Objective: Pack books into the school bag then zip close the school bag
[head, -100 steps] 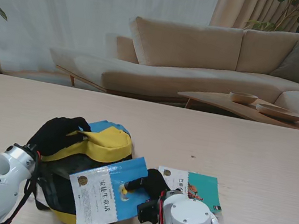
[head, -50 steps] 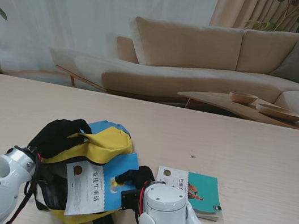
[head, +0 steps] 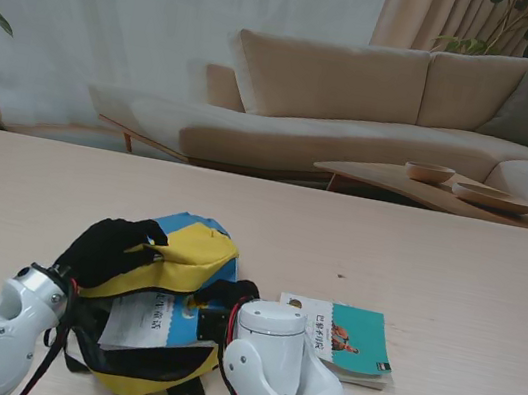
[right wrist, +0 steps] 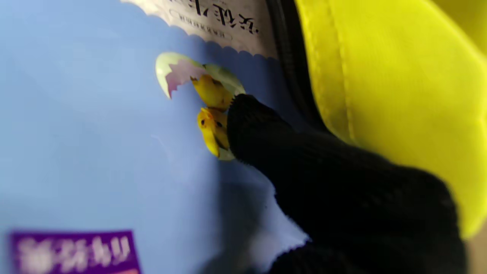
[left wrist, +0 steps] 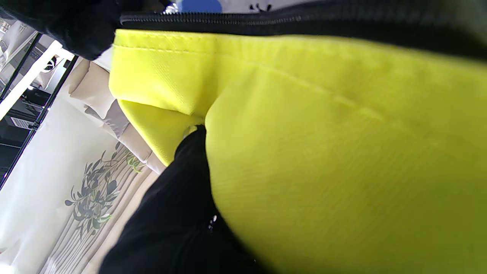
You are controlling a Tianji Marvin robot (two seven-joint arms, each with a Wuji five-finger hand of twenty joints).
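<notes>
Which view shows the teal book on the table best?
The stand view: the teal book lies whole on the table, right of the bag. The left wrist view shows mostly yellow bag fabric; the right wrist view shows the blue book, not the teal one.

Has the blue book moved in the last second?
Yes. The blue book slid left, away from the teal book, into the school bag.

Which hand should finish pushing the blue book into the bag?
Right. The right hand grips the blue book at the bag's mouth, while the left hand holds the yellow flap open.
</notes>
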